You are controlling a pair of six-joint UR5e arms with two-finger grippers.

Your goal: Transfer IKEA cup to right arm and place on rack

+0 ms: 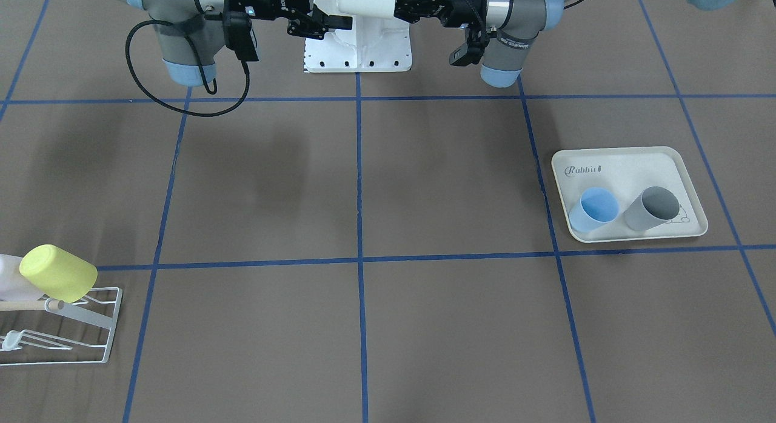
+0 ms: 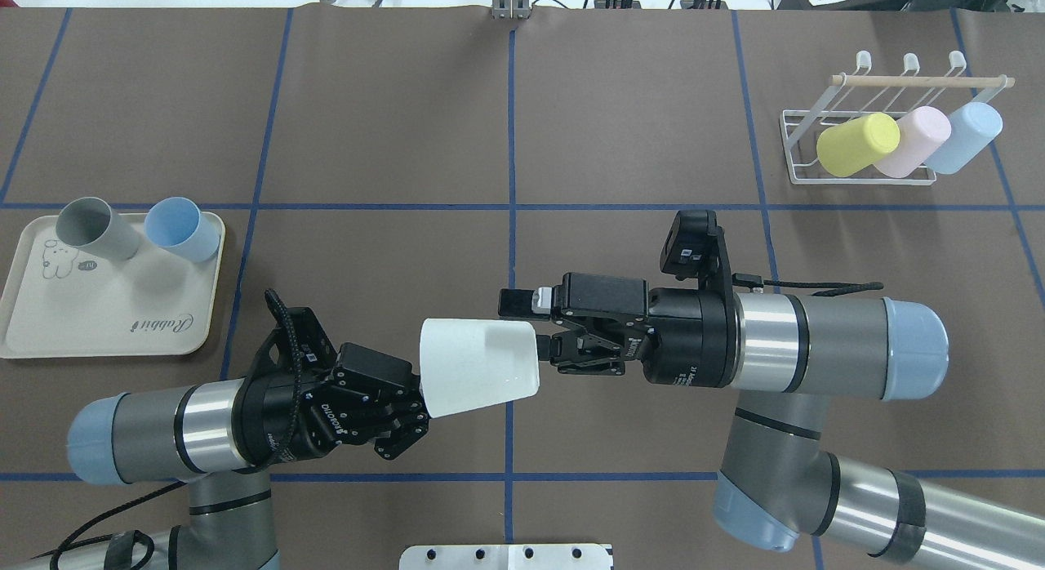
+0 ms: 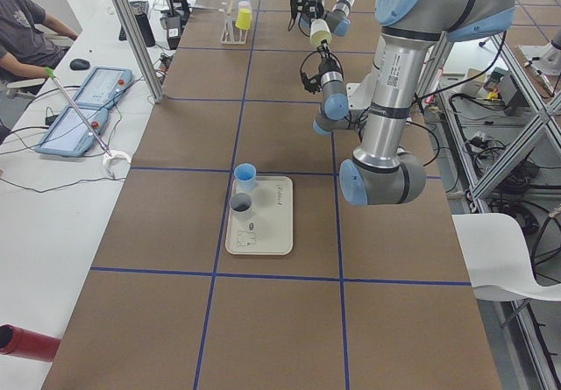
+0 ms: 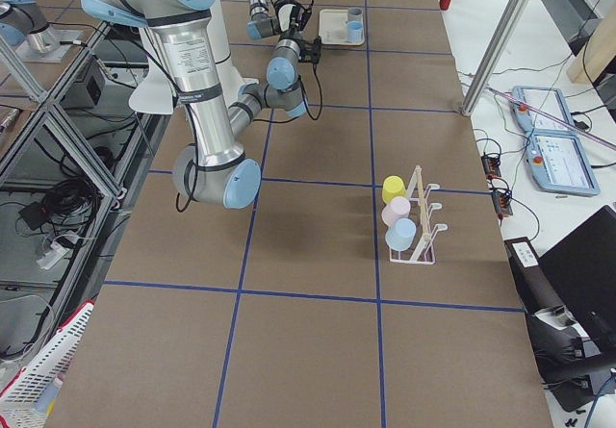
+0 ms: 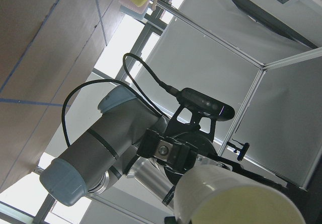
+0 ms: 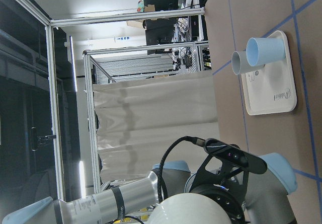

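White IKEA cup (image 2: 478, 366) held horizontal above the worktop, centre frame. Left gripper (image 2: 408, 413) jaws pinch its rim. Right gripper (image 2: 543, 335) jaws spread at its base. Right should clamp squarely before left lets go.

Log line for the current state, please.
phase: handover | left gripper: shut on white tapered cup, held above table | right gripper: open at cup's base | white wire drying rack: cup not yet placed
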